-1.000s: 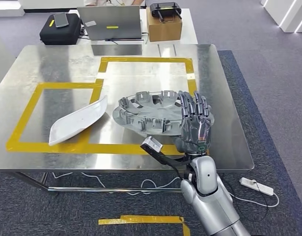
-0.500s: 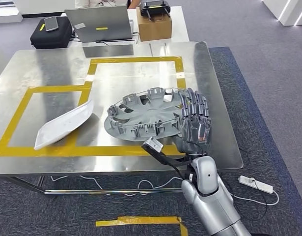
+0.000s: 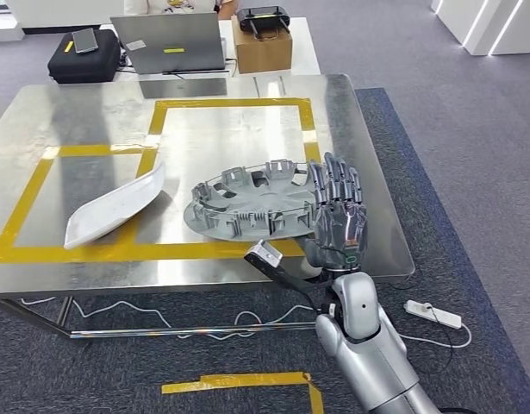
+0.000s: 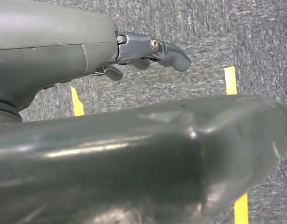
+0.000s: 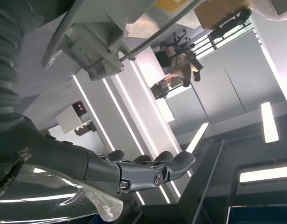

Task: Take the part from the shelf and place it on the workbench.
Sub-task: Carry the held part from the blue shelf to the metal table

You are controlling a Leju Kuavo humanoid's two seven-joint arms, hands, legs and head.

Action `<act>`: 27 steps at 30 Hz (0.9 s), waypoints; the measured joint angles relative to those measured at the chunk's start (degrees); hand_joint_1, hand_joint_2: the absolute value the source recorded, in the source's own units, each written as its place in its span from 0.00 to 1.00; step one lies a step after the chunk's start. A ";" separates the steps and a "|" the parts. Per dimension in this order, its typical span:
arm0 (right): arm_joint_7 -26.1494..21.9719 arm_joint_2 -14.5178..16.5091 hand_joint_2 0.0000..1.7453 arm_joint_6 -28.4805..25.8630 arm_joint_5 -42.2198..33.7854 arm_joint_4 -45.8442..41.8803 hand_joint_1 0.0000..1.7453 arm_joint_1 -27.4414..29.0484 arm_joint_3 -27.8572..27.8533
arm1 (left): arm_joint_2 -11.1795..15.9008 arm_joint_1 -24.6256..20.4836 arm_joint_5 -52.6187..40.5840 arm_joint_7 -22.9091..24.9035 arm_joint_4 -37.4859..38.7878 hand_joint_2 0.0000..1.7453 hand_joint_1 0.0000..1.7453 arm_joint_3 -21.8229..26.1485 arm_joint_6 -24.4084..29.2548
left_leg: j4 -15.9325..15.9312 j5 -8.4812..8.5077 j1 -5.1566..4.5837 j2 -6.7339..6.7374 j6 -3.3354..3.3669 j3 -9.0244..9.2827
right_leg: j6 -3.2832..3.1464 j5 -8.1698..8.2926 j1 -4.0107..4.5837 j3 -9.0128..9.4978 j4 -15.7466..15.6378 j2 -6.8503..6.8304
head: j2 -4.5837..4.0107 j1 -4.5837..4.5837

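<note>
I am looking down on a steel workbench (image 3: 66, 112) marked with yellow tape rectangles (image 3: 165, 108), standing on grey carpet. Behind it a second table is carrying a laptop (image 3: 171, 41), a black case (image 3: 80, 56) and a cardboard box (image 3: 262, 47). A white power strip (image 3: 433, 313) is lying on the floor to the right.

The part (image 3: 249, 211) is a grey round wheel cover, lying rim-side up so its clips and ribs are facing the camera, with a thin wire ring running around the clips. It is sitting low over the near right area of the bench; I cannot tell whether it is resting on the steel or hanging just above it. A white curved panel (image 3: 115, 207) is lying to its left, apart from it.

The right hand (image 3: 339, 220) is gripping the cover's right edge, fingers upright over the rim. The thumb and contact underneath are hidden behind the hand.

The left hand (image 4: 149, 49) is hanging over the carpet, fingers held out and slightly bent.
</note>
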 joint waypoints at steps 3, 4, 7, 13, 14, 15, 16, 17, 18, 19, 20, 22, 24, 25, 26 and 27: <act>0.00 -0.02 1.00 0.01 -0.01 0.01 0.00 -0.08 0.01 | -0.13 0.00 0.00 0.00 0.00 0.00 0.00 0.00 -0.01 | -0.22 1.87 0.24 0.45 0.59 -2.13 | 0.82 -7.69 -0.23 -2.92 8.87 -0.33 | 0.00 0.33; 0.00 -0.04 1.00 0.02 -0.01 0.03 0.00 -0.05 0.02 | -0.15 0.03 0.00 0.00 0.00 0.00 0.00 0.00 0.00 | -0.19 2.38 0.23 0.58 0.56 -2.86 | 1.05 -9.39 -0.28 -3.56 12.48 -0.40 | 0.00 0.34; 0.05 -0.09 1.00 0.02 -0.03 0.10 0.00 0.03 0.02 | -0.17 0.04 0.00 0.00 0.00 0.00 0.00 0.00 0.00 | -0.12 3.71 0.21 0.86 0.33 -4.64 | 1.19 -8.03 -0.30 -0.46 13.25 -0.56 | 0.00 0.34; 0.04 -0.10 1.00 0.00 -0.01 0.10 0.00 -0.27 0.02 | -0.25 0.02 0.00 0.00 0.01 0.00 0.00 0.00 0.00 | 0.15 5.50 -0.10 1.02 -1.27 -6.02 | -0.38 -6.84 0.00 11.35 -3.74 -1.05 | 0.00 0.29; 0.04 -0.09 1.00 0.00 -0.01 0.11 0.00 -0.25 0.02 | -0.23 0.03 0.00 0.00 0.01 0.00 0.00 0.00 0.01 | 0.23 5.45 -0.05 0.98 -1.64 -6.17 | -0.87 -6.66 -0.08 11.16 -3.87 -1.01 | 0.00 0.33; 0.04 -0.09 1.00 0.01 -0.01 0.11 0.00 -0.24 0.02 | -0.25 0.05 -0.02 0.00 0.01 0.00 0.00 -0.01 0.01 | 0.32 4.77 -0.05 0.88 -1.87 -6.29 | -1.14 -6.54 -0.07 10.86 -3.91 -0.94 | 0.00 0.18; 0.03 -0.08 1.00 0.01 -0.01 0.11 0.00 -0.23 0.02 | -0.23 0.07 -0.02 0.01 0.01 0.00 0.00 -0.01 0.01 | 0.41 3.98 -0.07 0.75 -1.53 -6.37 | -1.32 -6.34 -0.06 10.64 -3.94 -0.89 | 0.00 0.01; 0.03 -0.08 1.00 0.02 0.00 0.11 0.00 -0.20 0.02 | -0.24 0.10 -0.03 0.02 0.01 0.00 0.00 -0.02 0.01 | 0.41 3.85 -0.08 0.60 -0.65 -6.45 | -1.33 -6.25 0.05 10.49 -3.86 -0.84 | 0.00 -0.15; 0.02 -0.08 1.00 0.02 0.00 0.12 0.00 -0.16 0.02 | -0.22 0.13 -0.03 0.03 0.01 0.00 0.00 -0.02 0.01 | 0.30 4.32 -0.12 0.51 0.33 -6.51 | -1.25 -6.22 0.23 10.21 -3.73 -0.75 | 0.00 -0.35; 0.02 -0.08 1.00 0.02 0.00 0.13 0.00 -0.14 0.02 | -0.17 0.15 -0.02 0.04 0.02 0.00 0.00 -0.02 0.01 | 0.12 5.21 -0.08 0.46 1.01 -6.55 | -1.35 -6.05 0.32 10.13 -3.62 -0.72 | 0.00 -0.38; 0.02 -0.08 1.00 0.02 -0.01 0.13 0.00 -0.14 0.02 | -0.16 0.16 -0.02 0.04 0.02 0.00 0.00 -0.02 0.01 | -0.04 6.35 -0.03 0.43 0.79 -6.66 | -1.43 -5.96 0.38 10.02 -3.50 -0.70 | 0.00 -0.40; 0.02 -0.08 1.00 0.02 -0.01 0.13 0.00 -0.17 0.02 | -0.16 0.14 -0.02 0.04 0.02 0.00 0.00 -0.02 0.01 | -0.18 6.82 0.10 0.40 -0.72 -6.84 | -1.55 -5.82 0.42 9.81 -3.21 -0.72 | 0.00 -0.42; 0.01 -0.08 1.00 0.02 -0.01 0.13 0.00 -0.15 0.02 | -0.17 0.17 -0.02 0.04 0.02 0.00 0.00 -0.02 0.01 | -0.19 6.98 0.14 0.39 -1.31 -6.95 | -1.60 -5.78 0.42 9.61 -3.04 -0.74 | 0.00 -0.43; 0.01 -0.08 1.00 0.02 -0.01 0.13 0.00 -0.14 0.02 | -0.18 0.18 -0.02 0.04 0.02 0.00 0.00 -0.02 0.01 | -0.19 6.99 0.14 0.38 -1.32 -6.97 | -1.62 -5.77 0.42 9.59 -3.01 -0.74 | 0.00 -0.42; 0.00 -0.08 1.00 0.02 -0.01 0.13 0.00 -0.14 0.02 | -0.18 0.18 -0.02 0.04 0.02 0.00 0.00 -0.02 0.01 | -0.19 6.99 0.14 0.38 -1.33 -6.98 | -1.62 -5.77 0.42 9.58 -3.01 -0.74 | 0.00 -0.43; 0.00 -0.08 1.00 0.02 0.00 0.13 0.00 -0.14 0.02 | -0.18 0.17 -0.02 0.04 0.02 0.00 0.00 -0.02 0.01 | -0.19 7.00 0.14 0.38 -1.33 -6.99 | -1.62 -5.77 0.42 9.57 -3.01 -0.74 | 0.00 -0.43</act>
